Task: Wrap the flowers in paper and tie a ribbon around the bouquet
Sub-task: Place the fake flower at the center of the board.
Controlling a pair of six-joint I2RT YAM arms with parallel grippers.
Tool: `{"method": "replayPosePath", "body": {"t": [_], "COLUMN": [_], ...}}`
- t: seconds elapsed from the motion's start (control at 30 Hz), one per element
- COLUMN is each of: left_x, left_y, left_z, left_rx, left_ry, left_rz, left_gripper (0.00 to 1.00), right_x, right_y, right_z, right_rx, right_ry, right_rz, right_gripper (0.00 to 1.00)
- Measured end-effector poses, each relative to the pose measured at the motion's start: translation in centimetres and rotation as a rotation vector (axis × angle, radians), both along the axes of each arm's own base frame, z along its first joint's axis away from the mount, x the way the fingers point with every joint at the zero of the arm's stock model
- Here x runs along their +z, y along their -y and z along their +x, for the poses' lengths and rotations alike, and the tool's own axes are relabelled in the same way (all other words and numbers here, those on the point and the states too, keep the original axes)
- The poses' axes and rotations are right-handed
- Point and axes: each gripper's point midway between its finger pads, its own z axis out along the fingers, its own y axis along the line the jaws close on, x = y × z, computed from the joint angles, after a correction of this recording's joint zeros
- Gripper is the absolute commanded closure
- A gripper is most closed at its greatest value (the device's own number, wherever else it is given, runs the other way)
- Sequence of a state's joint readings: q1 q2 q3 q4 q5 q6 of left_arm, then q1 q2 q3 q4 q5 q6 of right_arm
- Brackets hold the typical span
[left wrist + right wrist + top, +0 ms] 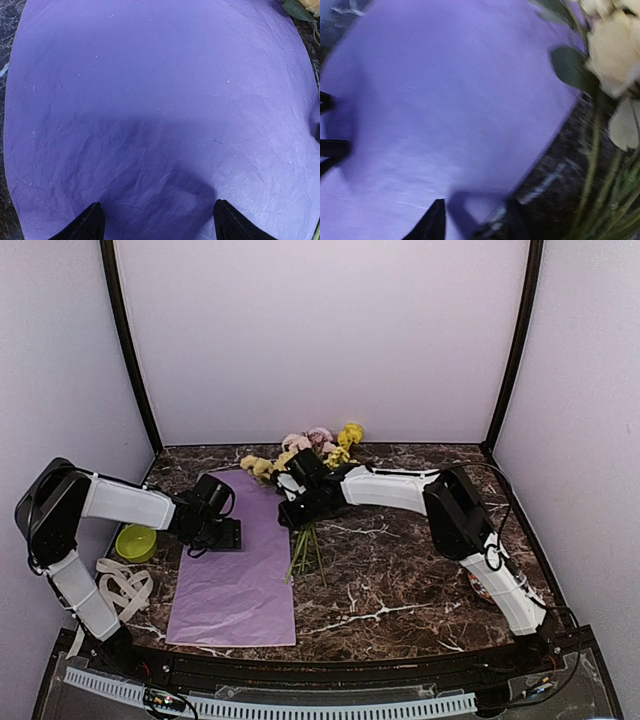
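The flowers point(300, 452) lie along the paper's point(235, 575) right edge; left gripper point(157, 206) hovers spread wide, right gripper point(472, 212) half-spread beside them, seemingly poised to drag them on.

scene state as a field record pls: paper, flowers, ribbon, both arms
paper: flat on table, unfolded
flowers: along paper's right edge, stems on bare table, blooms toward far wall
ribbon: loose heap left of paper, nothing touching it
bowl: yellow-green, left of paper
left gripper: over paper, fingers wide apart, holding nothing
right gripper: above paper's right edge beside stems, fingers apart, view blurred
wrap: not started
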State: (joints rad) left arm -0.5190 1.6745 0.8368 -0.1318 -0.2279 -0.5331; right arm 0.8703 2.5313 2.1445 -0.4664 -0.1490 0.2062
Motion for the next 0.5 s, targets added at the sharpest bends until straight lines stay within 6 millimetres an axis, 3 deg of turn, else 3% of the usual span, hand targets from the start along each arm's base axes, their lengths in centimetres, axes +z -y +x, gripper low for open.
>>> {"method": "replayPosePath", "body": {"t": [0.03,0.13,0.3,0.5], "left_x": [0.0,0.0,0.0,-0.1], "left_y": [0.1,0.2,0.4,0.5], "left_z": [0.0,0.0,0.2,0.8], "left_rx": [0.000,-0.002,-0.005,-0.007], "left_ry": [-0.001,0.001,0.000,0.006], "left_rz": [-0.004,-0.010,-0.015,-0.002], "left_gripper": [0.23,0.23,0.23,0.24], "right_x": [-1.0,-1.3,-1.3,-1.4], "right_y": [0.7,2.8,5.6,11.9], "right_z": [1.0,3.3,5.1,7.7], "right_rx": [-0.026,-0.104,-0.177,-0.308], "right_ry": [0.043,0.123,0.147,0.105], "right_rz": [-0.044,-0.130,-0.156,-0.164], "right_gripper": [0.96,0.96,0.96,0.96]}}
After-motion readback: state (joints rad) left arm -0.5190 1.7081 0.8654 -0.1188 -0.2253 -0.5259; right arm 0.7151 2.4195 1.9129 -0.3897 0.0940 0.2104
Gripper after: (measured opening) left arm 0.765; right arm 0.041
